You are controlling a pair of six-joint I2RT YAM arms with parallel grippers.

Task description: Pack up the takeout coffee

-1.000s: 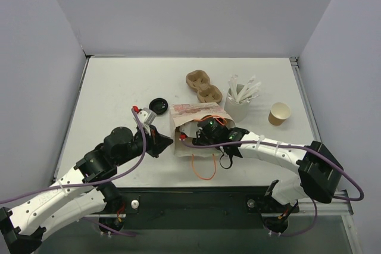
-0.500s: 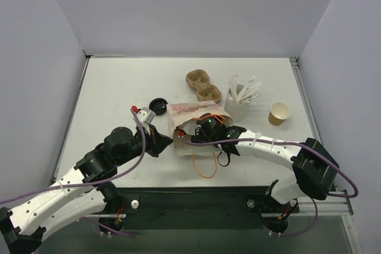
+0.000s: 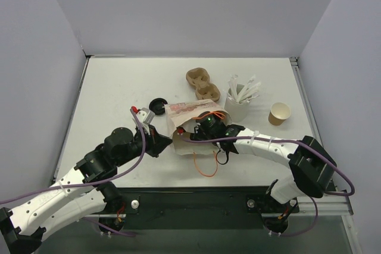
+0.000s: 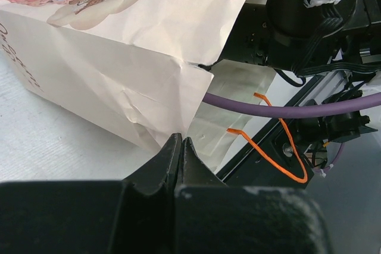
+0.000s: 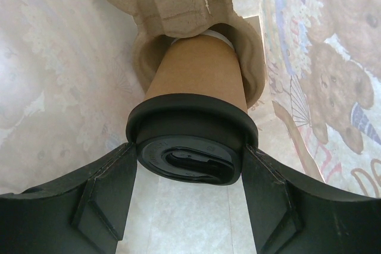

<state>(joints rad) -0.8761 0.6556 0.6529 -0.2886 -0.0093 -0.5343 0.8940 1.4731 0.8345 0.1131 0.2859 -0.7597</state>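
Evidently the packing is far along; the paper bag (image 3: 189, 111) lies on its side on the table (image 3: 119, 87), mouth toward the arms, so that things can be slid in rather than dropped. The left gripper (image 4: 180, 146) is clamped on the edge of that mouth, paper nipped between its closed jaws, apparently to stop the bag skidding and to keep the opening from collapsing. The right gripper (image 5: 189, 154) reaches well inside; its fingers (image 5: 101, 200) press on either side of the black lid (image 5: 190, 162), grasping the takeout coffee (image 5: 196, 72) by its top, probably because the kraft body is seated in a pulp carrier (image 5: 178, 4) deep in the bag and offers no other hold. An open kraft cup (image 3: 279, 113) stands outside the bag, near the white cup of sticks (image 3: 238, 106) and untouched; a two-hole carrier (image 3: 202, 85) lies just beyond the bag. Letting go calls for a straight withdrawal, lest the cup tip.
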